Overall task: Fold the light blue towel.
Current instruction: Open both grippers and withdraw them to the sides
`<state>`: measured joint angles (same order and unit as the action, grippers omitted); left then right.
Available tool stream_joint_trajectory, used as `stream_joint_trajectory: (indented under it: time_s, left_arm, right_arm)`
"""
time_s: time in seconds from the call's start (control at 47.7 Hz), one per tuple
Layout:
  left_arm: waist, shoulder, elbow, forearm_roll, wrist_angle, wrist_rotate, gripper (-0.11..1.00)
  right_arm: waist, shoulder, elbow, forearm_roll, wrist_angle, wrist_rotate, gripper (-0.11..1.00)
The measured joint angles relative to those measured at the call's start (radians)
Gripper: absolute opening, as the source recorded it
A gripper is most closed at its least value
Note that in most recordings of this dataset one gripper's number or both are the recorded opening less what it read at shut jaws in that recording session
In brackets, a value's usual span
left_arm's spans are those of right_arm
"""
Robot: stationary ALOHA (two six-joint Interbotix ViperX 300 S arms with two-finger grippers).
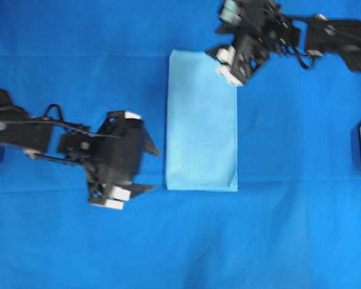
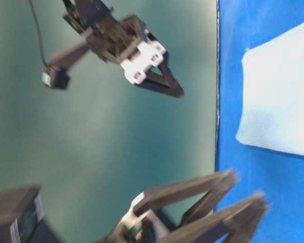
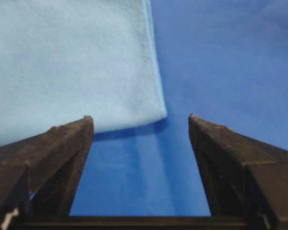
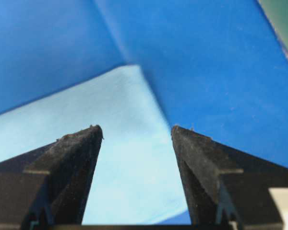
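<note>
On blue tablecloth (image 1: pixel 60 54), folded light blue towel (image 1: pixel 201 120), both grippers' fingers (image 3: pixel 57 153) spread, empty.

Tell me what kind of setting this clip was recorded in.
Most likely a lab tabletop rig for robot manipulation: a royal-blue tablecloth covers the table, two black arms with the left gripper and right gripper work over it, and only the light blue towel lies there.
</note>
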<state>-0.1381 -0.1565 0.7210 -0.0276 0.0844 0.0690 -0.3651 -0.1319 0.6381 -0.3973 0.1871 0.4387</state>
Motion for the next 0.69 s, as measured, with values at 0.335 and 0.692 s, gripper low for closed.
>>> stream_joint_trajectory:
  time_s: [0.335, 0.692]
  left_arm:
    - [0.106, -0.250, 0.236, 0.000, -0.351, 0.000, 0.75]
    - [0.186, -0.408, 0.411, 0.002, -0.503, -0.035, 0.75]
  right_arm:
    - [0.098, -0.290, 0.249, 0.006, -0.195, 0.074, 0.62]
    - [0.120, -0.457, 0.410, 0.011, -0.299, 0.086, 0.62]
